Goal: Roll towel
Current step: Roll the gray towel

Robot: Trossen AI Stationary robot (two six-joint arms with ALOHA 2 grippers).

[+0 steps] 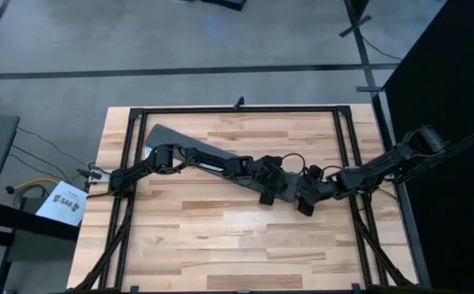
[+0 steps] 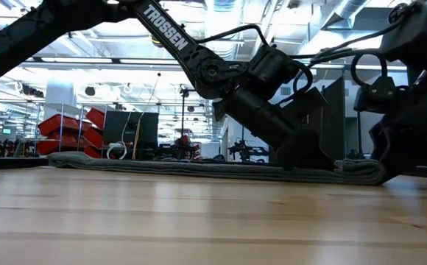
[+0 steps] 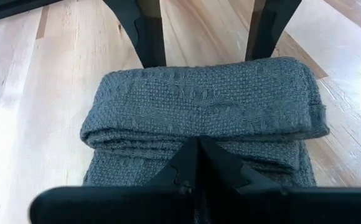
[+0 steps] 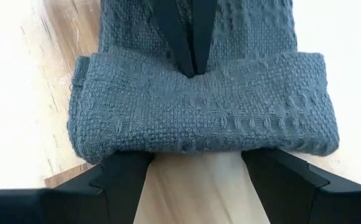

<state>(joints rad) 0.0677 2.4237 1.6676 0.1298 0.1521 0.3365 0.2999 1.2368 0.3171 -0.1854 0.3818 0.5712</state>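
towel (image 3: 199, 106) end folded, both grippers there

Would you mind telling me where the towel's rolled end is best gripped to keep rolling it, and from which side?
Probably the thick folded lip of the towel, at its right-hand end on the table. Come from beyond that end, fingers low and spread across the fold's width, since it lies flat and bulges there. The right gripper sits open there; the left gripper is pinched shut opposite.

In the high view both arms cover the towel's (image 1: 190, 145) rolled end. The left gripper's (image 3: 198, 155) fingertips sink into cloth, contact unclear. The right gripper's (image 4: 196, 163) fingers run under the fold, tips hidden.
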